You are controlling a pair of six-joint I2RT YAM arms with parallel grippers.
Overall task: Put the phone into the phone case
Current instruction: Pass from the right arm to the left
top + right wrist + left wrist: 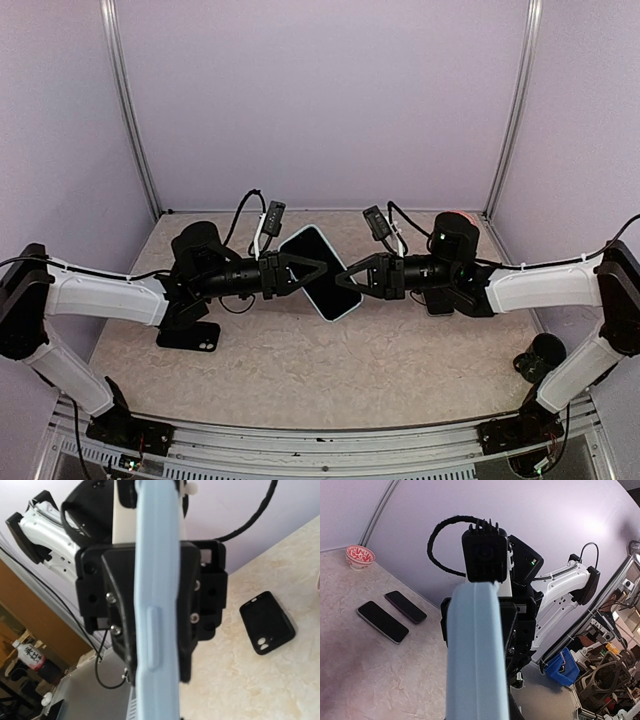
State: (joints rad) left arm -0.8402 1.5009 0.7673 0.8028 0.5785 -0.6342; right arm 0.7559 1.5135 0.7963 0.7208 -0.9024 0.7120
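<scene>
Phone (305,248) inside light-blue case (155,580), left hand (322,270) and right hand (342,280) clamped on it.

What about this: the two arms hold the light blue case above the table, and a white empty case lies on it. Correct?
No: the empty case on the table is black, not white, as the right wrist view shows. The light blue case is indeed held above it.

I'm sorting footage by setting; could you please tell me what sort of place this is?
Probably a robotics lab test cell: plain lilac walls, aluminium frame posts, and workshop clutter with a blue bin outside.
</scene>
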